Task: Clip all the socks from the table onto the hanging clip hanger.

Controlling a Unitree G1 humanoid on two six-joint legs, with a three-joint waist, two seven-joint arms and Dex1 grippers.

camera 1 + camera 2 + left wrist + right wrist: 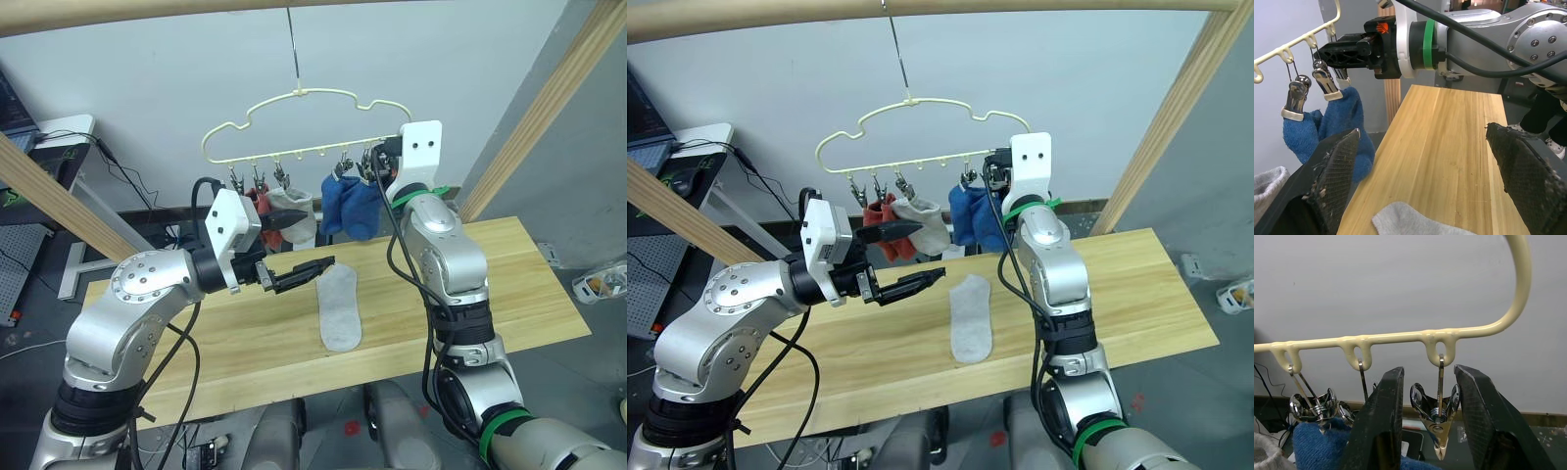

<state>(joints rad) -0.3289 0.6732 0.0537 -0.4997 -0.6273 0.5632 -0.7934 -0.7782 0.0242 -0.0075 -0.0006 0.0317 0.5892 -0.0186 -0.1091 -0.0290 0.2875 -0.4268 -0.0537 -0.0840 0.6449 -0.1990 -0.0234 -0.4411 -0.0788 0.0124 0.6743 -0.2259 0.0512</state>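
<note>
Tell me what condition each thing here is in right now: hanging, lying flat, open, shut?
clip hanger: hanging from its hook, level.
blue socks: clipped up, dangling.
rust red sock: clipped up.
hanging grey sock: clipped up.
grey sock on the table: lying flat, untouched.
end clip: empty, between the right gripper's fingers.
left gripper: open, empty.
right gripper: open around the end clip.

One pale yellow clip hanger with six silver clips. Five socks hang from it: two red, one grey, two blue. One grey sock lies on one wooden table.
</note>
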